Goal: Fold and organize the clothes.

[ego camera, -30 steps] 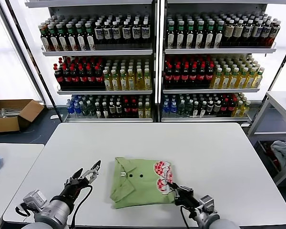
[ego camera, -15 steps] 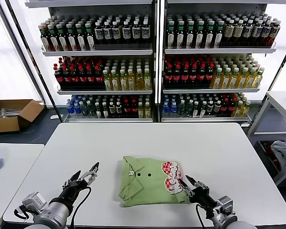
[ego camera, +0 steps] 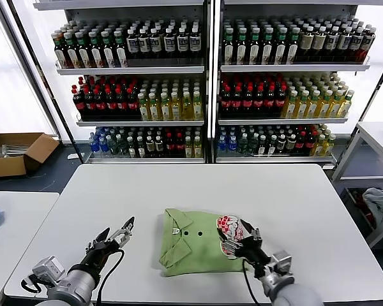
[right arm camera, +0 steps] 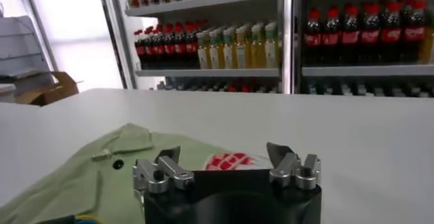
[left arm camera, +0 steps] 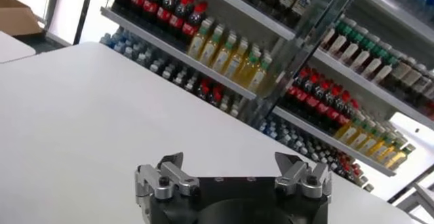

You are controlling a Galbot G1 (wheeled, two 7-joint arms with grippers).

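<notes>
Light green fabric, a folded short-sleeved polo shirt [ego camera: 195, 243] with collar, small dark buttons and a red-and-white checkered logo, lies flat on the white tabletop [ego camera: 198, 191] near the middle of its near edge, collar toward the left edge. The right end effector [ego camera: 246, 237] hangs over the shirt's right side, right at the logo, its fingers spread apart with nothing between them; in the right wrist view [right arm camera: 229, 168] the shirt [right arm camera: 102, 178] spreads out just beyond and beside the parted fingertips. The left end effector [ego camera: 117, 236] hovers over bare tabletop near the near edge, toward the near-left corner, apart from the shirt's collar side, fingers wide open and empty, as the left wrist view [left arm camera: 234, 176] also shows
</notes>
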